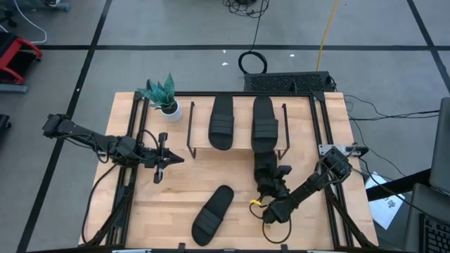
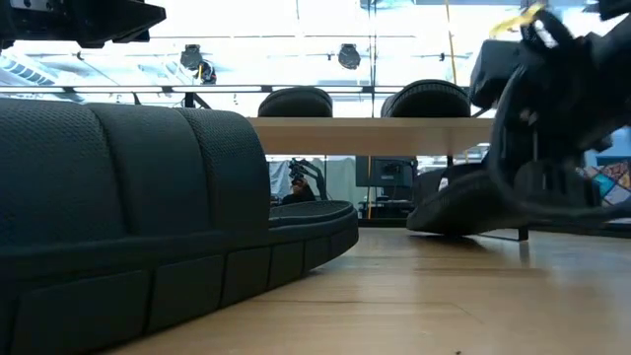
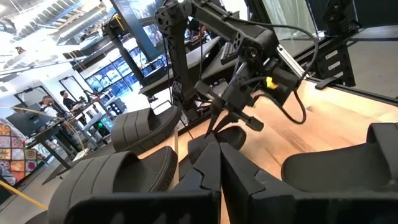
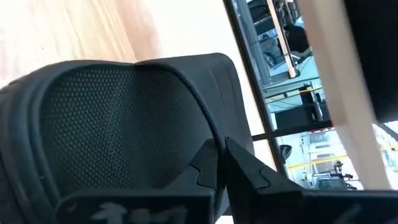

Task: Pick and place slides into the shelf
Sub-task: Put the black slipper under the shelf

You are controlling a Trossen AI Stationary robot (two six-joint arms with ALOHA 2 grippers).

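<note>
While the right end effector [image 1: 271, 188] sat pinched on the edge of 1 slide [image 1: 266, 167] just in front of the shelf [image 1: 239, 149], the job looked about half done from where I stood. 2 slides [image 1: 222, 121] already lay side by side on the shelf's wooden board. The gripped one lay partly under the right half of the shelf, its toe poking out toward the front of the bench [image 1: 183, 190], and the wrist camera showed the fingers [image 4: 245, 174] closed tight over the strap's rim with mesh lining behind them. A 4th slide [image 1: 213, 213] lay loose on the bench, well in front of the shelf and apart from everything.

Left of the shelf, the left end effector [image 1: 163, 158] hovered with its fingers pressed together and nothing between them, near the potted plant [image 1: 164, 94].

My worry was the grip: holding only a thin, rubbery strap edge, the slide could droop or twist out when lifted. The shelf's front wire leg [image 1: 286, 140] stood right beside it, so a snag there could drag the whole light rack and tip the 2 slides stowed above.
</note>
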